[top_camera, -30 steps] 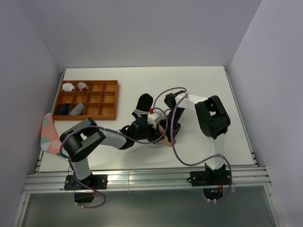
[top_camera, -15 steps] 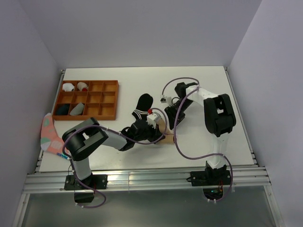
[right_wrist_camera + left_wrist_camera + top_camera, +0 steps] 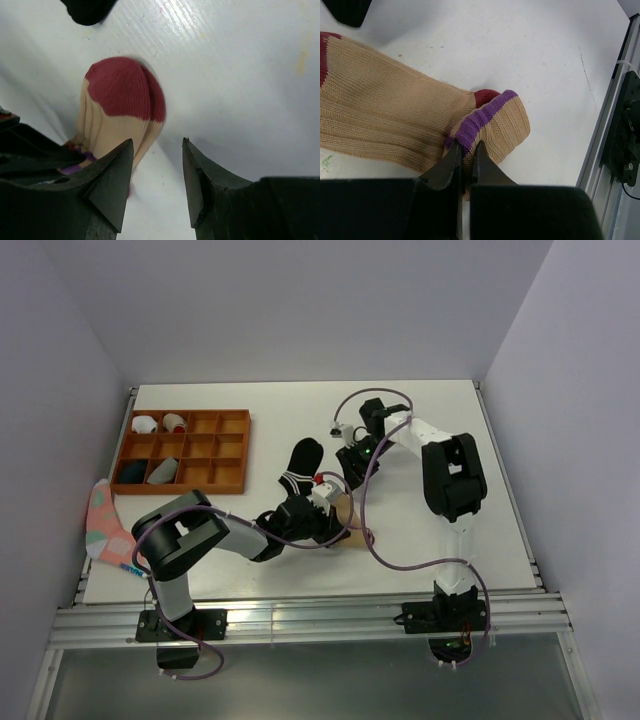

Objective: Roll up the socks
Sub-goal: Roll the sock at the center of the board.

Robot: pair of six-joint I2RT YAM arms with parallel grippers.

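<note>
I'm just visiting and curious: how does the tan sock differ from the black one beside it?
Colour: the tan sock has maroon patches and a purple stripe; the black sock has a white-striped cuff. State: the left gripper pinches the tan sock's purple-striped end; no gripper holds the black sock. Both are short socks on the white table.

The top camera looked down from high up behind the arms and saw the whole desk (image 3: 300,410). Each wrist camera sat very close to the desk, peering past its own fingers (image 3: 447,165). All three saw the tan sock (image 3: 380,120).
</note>
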